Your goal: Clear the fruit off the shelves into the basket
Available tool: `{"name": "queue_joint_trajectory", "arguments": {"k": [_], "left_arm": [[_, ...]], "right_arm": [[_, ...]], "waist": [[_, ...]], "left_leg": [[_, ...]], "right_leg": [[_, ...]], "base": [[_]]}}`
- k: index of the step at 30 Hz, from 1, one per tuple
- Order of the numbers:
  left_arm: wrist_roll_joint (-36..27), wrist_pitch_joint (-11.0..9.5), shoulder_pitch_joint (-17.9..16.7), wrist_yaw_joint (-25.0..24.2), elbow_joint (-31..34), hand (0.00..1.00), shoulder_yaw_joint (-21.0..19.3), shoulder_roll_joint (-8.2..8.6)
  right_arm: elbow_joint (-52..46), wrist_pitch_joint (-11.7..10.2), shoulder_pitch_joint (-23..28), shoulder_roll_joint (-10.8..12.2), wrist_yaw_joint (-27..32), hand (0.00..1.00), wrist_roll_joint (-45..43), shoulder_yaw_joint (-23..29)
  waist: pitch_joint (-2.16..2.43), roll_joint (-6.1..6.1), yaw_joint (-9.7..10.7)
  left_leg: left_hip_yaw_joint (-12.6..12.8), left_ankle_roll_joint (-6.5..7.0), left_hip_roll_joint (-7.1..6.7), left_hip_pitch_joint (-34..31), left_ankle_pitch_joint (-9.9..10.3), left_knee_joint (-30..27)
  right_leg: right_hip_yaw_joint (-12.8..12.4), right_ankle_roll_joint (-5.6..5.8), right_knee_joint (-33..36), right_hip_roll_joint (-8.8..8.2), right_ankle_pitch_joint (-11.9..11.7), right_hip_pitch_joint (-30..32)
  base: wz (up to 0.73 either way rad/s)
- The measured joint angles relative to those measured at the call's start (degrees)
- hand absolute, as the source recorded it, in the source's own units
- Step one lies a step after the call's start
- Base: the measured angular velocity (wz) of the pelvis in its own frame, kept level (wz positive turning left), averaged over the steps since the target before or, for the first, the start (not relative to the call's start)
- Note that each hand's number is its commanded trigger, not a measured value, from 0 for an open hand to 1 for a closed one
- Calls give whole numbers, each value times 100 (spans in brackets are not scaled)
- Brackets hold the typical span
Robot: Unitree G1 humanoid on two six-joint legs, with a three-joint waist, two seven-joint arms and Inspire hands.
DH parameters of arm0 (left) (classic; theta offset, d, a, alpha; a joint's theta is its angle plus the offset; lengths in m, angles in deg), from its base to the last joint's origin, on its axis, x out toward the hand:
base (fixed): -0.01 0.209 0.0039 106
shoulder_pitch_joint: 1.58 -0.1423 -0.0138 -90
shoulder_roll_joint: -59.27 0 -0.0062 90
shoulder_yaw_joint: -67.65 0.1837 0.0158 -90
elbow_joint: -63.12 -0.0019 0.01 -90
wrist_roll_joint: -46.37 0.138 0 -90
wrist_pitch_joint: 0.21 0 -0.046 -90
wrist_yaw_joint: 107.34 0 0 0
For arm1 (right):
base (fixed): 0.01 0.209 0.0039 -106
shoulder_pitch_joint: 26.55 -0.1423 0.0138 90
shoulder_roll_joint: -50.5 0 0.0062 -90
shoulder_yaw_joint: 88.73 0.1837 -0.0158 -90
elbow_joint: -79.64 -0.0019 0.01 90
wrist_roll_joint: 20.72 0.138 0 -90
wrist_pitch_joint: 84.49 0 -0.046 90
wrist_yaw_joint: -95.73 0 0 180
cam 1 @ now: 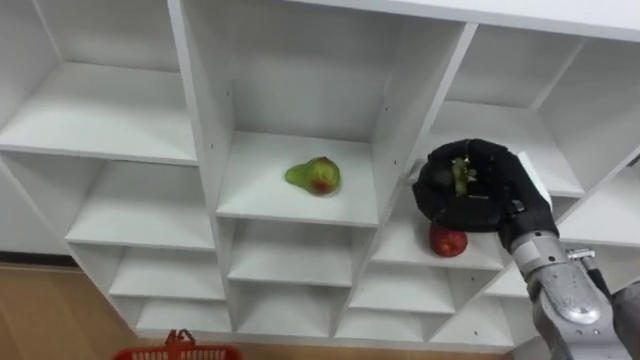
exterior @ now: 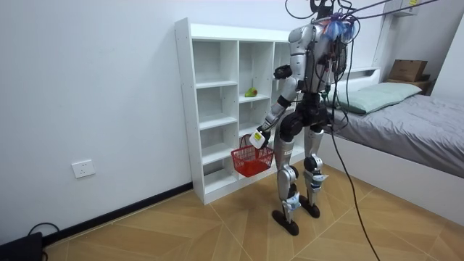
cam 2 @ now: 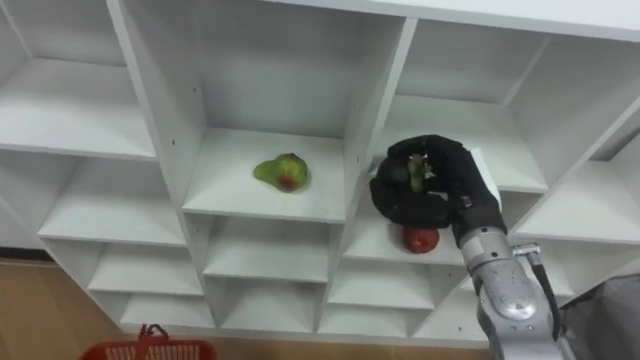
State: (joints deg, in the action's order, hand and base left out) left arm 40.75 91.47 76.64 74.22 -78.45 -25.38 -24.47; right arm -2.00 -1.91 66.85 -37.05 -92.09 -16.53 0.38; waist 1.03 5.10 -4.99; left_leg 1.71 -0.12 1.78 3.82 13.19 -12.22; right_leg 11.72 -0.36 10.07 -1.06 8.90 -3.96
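- Closet [cam 1: 203, 120]: white, open-fronted, divided into compartments; it spans the eye views.
- Pear [cam 1: 314, 176]: green with a red blush, lying on its side on the shelf of the centre compartment, near the middle of the frame.
- Apple [cam 1: 448, 241]: red, on the shelf of the compartment right of centre, one level lower than the pear. Its upper part is hidden behind the hand.
- Right hand [cam 1: 470, 185]: black, raised at centre right of the frame, in front of the divider and the mouth of the apple's compartment, just above the apple. The fingers are clenched inward. A small greenish patch shows among them (what it is cannot be told). Contact with the apple cannot be confirmed.
- Basket [cam 1: 178, 348]: red, its handle and rim at the lower left edge of the frame. In the room view it hangs low, before the closet's lower shelves.
- Left hand [exterior: 258, 138]: lowered, holding the basket by its handle in the room view.
- Stance: the robot stands upright on the wood floor, close before the closet, with a bed [exterior: 417, 127] at the room view's right.
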Motion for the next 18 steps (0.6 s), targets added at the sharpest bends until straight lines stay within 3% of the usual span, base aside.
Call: {"name": "queue_joint_trajectory", "arguments": {"k": [4,6,7,9,11,14,16,17,18], "left_arm": [[-54,0,51,66,-2,100,186,-29],[-50,0,170,34,-4,100,343,-29],[-50,0,198,14,-7,100,374,-22],[-52,-6,280,-82,-15,100,395,7],[-53,-6,305,-149,-25,100,395,6],[-56,-8,310,-203,-25,100,394,5],[-56,-8,321,-217,-26,100,396,5],[-58,-8,354,-218,-28,100,397,5],[-57,-8,392,-216,-29,100,422,3]], "right_arm": [[-95,95,85,-41,-378,100,25,-258],[-73,580,335,-112,-824,100,-172,-707],[-73,689,415,-111,-948,100,-259,-841],[-77,967,512,-109,-1419,100,-513,-1284],[-128,992,507,-110,-1656,100,-635,-1379],[-134,996,483,-144,-1832,100,-682,-1377],[-135,997,418,-166,-1920,100,-677,-1377],[-134,997,380,-162,-1939,100,-677,-1378],[-127,997,356,-160,-1963,100,-675,-1384]], "waist": [[-8,-8,39],[-47,-8,13],[-55,-15,-1],[-119,-46,-37],[-150,-84,-49],[-167,-51,-38],[-152,-18,-52],[-121,28,-56],[-130,26,-56]], "left_leg": [[75,-6,23,53,-2,89],[96,-9,27,38,-1,108],[98,-8,27,18,-1,108],[134,-9,29,-70,-5,96],[146,-5,21,-153,-12,87],[151,-10,31,-162,-19,90],[143,-11,38,-201,-20,87],[140,-13,38,-234,-21,75],[134,-13,37,-266,-21,51]], "right_leg": [[-96,-5,1,27,-3,17],[-97,-5,2,29,-3,35],[-97,-5,7,28,-3,58],[-152,-5,84,25,-3,205],[-197,-9,89,23,-5,296],[-203,-9,78,33,-5,322],[-183,-9,71,34,-5,349],[-186,-9,72,34,-5,390],[-188,-10,72,29,-6,419]], "base": [[-13],[0],[0],[-11],[-10],[-1],[3],[0],[0]]}}
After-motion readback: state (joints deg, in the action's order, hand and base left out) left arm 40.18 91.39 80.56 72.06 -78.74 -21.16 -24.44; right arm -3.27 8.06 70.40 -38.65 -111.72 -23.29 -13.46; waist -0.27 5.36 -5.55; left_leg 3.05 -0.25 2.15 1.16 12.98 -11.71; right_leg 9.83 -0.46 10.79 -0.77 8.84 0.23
